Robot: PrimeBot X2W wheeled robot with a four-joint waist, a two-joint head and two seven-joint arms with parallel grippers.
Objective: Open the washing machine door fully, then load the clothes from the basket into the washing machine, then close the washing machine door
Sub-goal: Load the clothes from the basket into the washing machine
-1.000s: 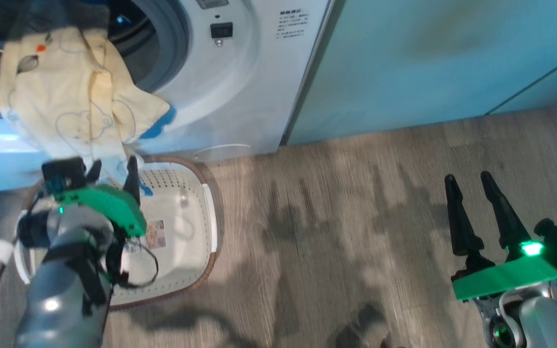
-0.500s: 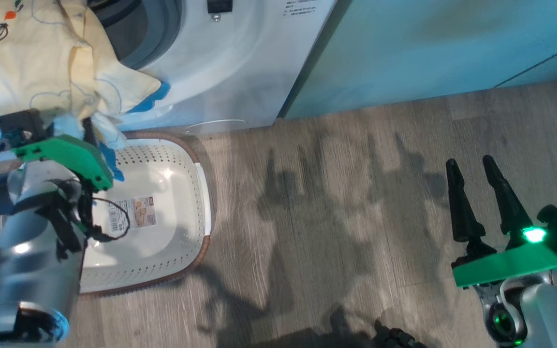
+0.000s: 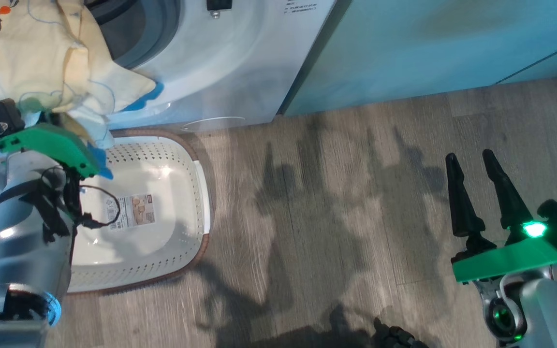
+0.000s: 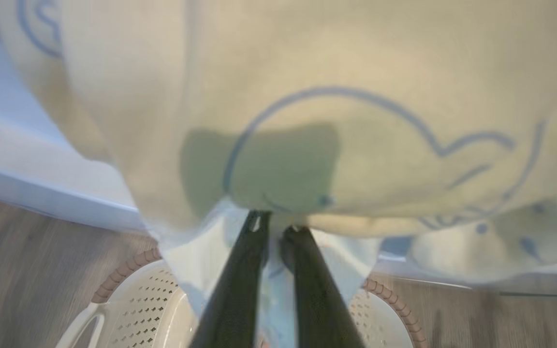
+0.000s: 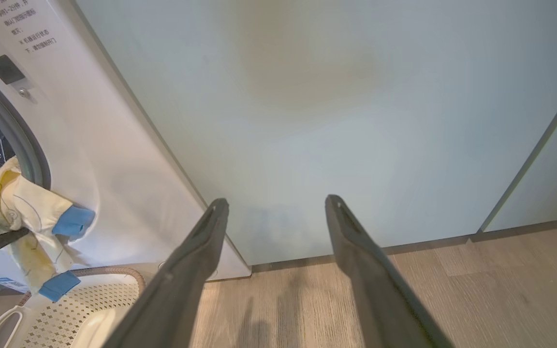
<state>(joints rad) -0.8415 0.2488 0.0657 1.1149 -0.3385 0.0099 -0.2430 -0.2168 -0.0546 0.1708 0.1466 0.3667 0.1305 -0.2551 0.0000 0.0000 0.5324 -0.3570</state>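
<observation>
The soft pale yellow garment with blue line drawings and blue trim is draped out of the grey-ringed opening of the white front-loading washing machine and down its front. Its lower edge hangs above the back rim of the white perforated plastic basket with a brown rim, which stands on the wood-grain floor against the machine. In the left wrist view the jaws of the left gripper are clenched on a thin pale fold of that edge. The jaws of the right gripper are released and empty, well apart from the machine.

Only a little cloth appears to be pinched, so the fold could be pulled free on lifting and the garment dropped into the basket or onto the floor. If the hem alone is pushed in, the bulk could be left over the rubber ring and trapped at closing.

In the head view the left fingertips are covered by cloth and the drum is cut off at the top edge. How far the washing machine door is swung cannot be told, nor what lies in the basket under the left arm.
</observation>
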